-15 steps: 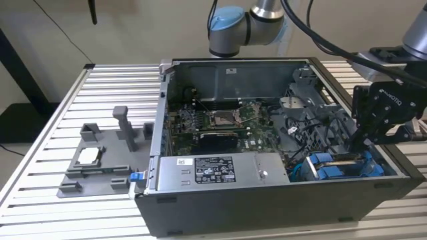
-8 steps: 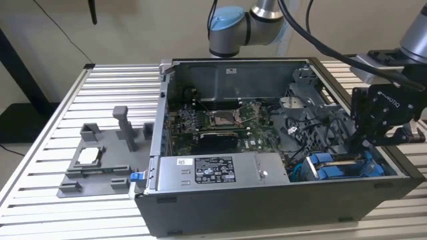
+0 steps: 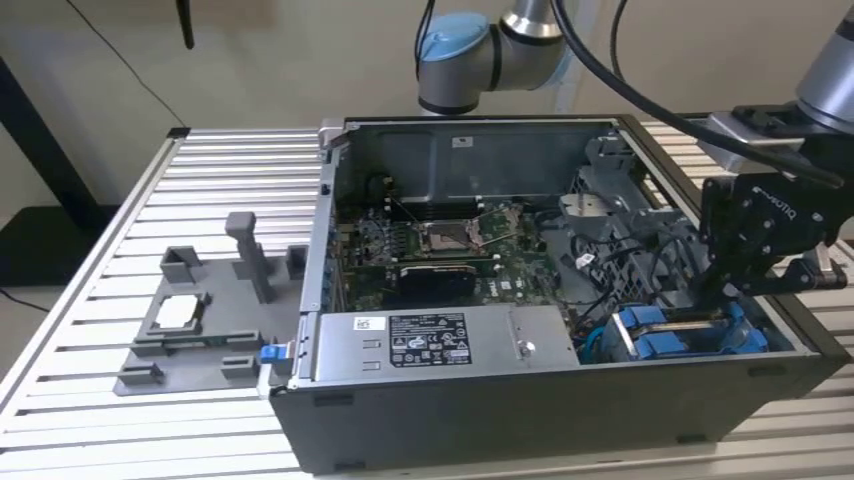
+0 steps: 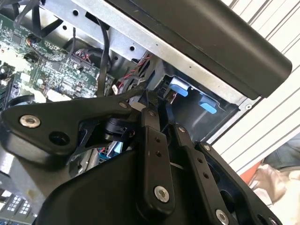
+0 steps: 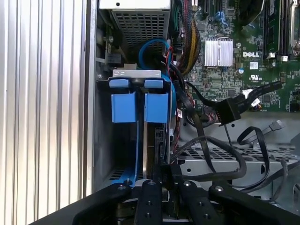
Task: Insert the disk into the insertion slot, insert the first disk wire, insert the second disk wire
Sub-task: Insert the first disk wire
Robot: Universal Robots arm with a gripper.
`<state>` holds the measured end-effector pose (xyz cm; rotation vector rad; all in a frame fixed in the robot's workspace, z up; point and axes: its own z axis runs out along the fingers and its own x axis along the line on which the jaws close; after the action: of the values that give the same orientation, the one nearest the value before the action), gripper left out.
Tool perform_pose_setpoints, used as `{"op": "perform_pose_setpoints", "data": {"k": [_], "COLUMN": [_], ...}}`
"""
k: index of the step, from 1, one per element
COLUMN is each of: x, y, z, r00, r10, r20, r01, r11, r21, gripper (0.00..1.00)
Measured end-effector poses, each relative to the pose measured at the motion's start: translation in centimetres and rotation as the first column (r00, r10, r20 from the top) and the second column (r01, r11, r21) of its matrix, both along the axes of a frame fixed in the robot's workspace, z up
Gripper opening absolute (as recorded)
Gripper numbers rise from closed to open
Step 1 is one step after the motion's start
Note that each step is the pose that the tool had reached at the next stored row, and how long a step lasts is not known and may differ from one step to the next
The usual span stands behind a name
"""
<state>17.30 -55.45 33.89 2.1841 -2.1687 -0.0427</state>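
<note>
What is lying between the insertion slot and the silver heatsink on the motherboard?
A bundle of dark cables runs between the insertion slot and the silver heatsink; the first wrist view shows it.

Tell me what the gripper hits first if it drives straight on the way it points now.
The disk in its blue frame, sitting in the insertion slot. In the first wrist view the gripper points straight at its near edge; it may already be touching, depth is unclear.

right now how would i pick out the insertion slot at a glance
Start at the open black computer case. In its near corner at the exterior view's right, beside the grey power-supply box, sits the insertion slot, set apart by its bright blue plastic parts.
</note>
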Motion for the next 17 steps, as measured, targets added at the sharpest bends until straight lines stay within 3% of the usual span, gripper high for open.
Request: {"op": "perform_pose_setpoints", "data": {"k": [17], "x": [-0.03], "y": [0.0], "z": [-0.73], "r00": [1.0], "r10": [0.0], "r20": [0.0003], "r01": [0.0], "r11": [1.0], "r21": [-0.0009], "gripper": [0.19]}}
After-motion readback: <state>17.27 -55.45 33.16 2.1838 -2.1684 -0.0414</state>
